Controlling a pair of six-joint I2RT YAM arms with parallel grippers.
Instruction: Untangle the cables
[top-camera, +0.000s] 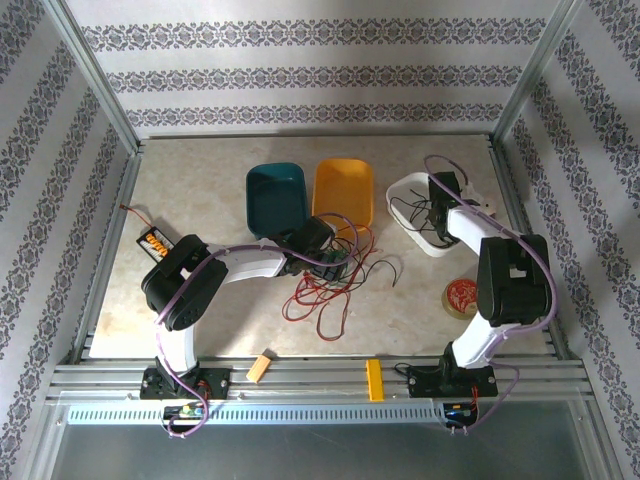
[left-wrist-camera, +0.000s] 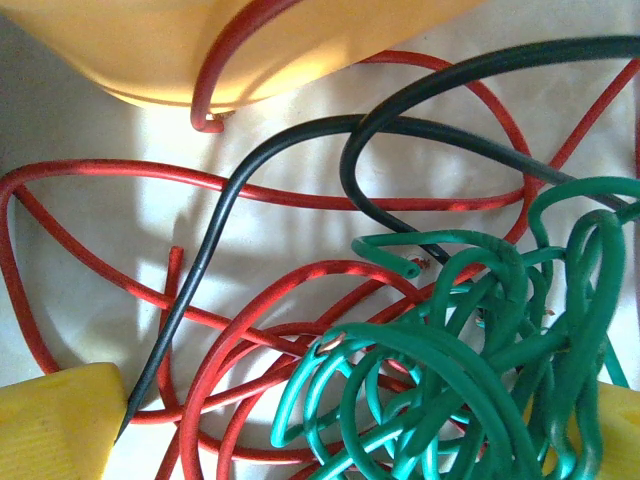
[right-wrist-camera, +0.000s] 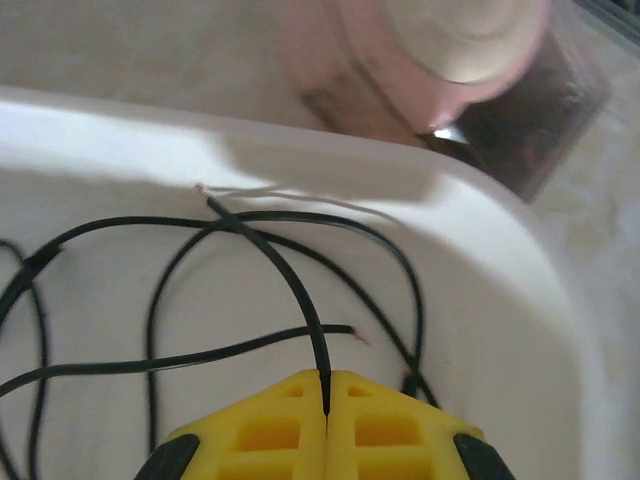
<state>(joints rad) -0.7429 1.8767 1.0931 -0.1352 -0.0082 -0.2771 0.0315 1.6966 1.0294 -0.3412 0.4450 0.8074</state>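
Right pincer (right-wrist-camera: 326, 405) shut on black cable (right-wrist-camera: 292, 285), which runs straight out from the jaws, then bends left, its end toward the white tray (right-wrist-camera: 520, 300) rim. Left pincer (left-wrist-camera: 335, 425) wide open, gripping nothing, over red-green-black tangle (left-wrist-camera: 450, 370) on the surface (left-wrist-camera: 80, 260) by the orange tray (left-wrist-camera: 120, 50).
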